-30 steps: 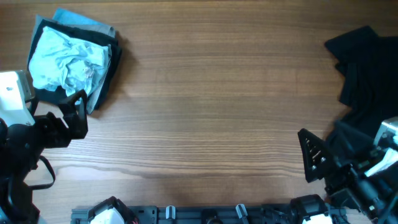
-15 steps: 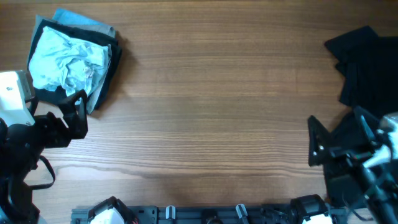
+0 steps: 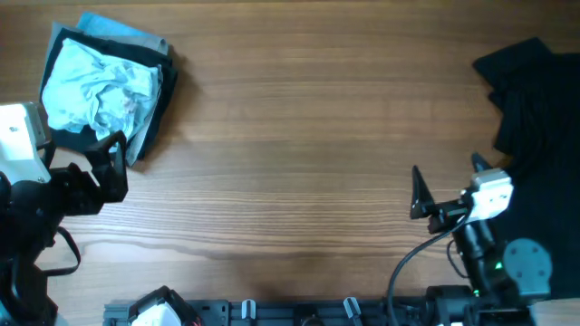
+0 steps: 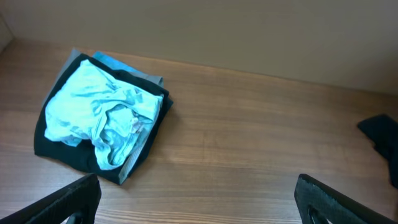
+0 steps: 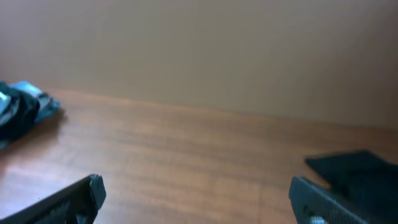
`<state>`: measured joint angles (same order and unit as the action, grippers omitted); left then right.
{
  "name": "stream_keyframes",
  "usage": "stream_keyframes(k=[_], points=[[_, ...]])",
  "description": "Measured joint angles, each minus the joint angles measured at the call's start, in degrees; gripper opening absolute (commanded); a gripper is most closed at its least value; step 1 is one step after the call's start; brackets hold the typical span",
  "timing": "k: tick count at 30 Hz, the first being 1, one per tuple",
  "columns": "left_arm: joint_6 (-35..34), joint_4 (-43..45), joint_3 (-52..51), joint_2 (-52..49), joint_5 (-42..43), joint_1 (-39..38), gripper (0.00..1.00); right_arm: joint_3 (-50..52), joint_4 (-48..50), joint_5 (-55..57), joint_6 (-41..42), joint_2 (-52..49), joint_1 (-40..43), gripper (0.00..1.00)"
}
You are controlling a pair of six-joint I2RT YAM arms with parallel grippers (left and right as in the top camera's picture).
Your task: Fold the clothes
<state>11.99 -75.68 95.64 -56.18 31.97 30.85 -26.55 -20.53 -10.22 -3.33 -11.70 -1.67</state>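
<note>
My left tool (image 4: 198, 182) and right tool (image 5: 196, 182) hang wide open, gripping nothing, over the near side of the surface (image 3: 299, 136). The crumpled pale-blue T-shirt (image 3: 98, 86) sits atop dark garments (image 3: 159, 101) at the far left corner. A black garment (image 3: 530, 100) lies at the right edge, both seemingly parked aside to leave the middle free for spreading.

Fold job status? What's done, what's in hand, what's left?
Done: a stack of folded garments. The pale blue T-shirt lies crumpled atop dark garments at the far left; the black garment sits bunched at the right edge. In hand: nothing; left gripper and right gripper are both open and empty over bare table. Left: pick, spread and fold the black garment.
</note>
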Motion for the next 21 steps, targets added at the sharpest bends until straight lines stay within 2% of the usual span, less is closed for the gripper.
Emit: stream_keyframes(k=[7, 14, 21], points=[[0.0, 0.0, 0.02, -0.02, -0.02, 0.0, 1.0, 14.01, 12.17, -2.45, -0.07, 10.1, 0.09, 1.0], [0.0, 0.02, 0.0, 0.0, -0.02, 0.0, 1.0, 22.69, 26.29, -2.91, -0.46, 10.64, 0.09, 1.0], [0.0, 0.02, 0.0, 0.0, -0.02, 0.0, 1.0, 26.18, 26.14, -2.91, -0.68, 10.78, 0.09, 1.0]])
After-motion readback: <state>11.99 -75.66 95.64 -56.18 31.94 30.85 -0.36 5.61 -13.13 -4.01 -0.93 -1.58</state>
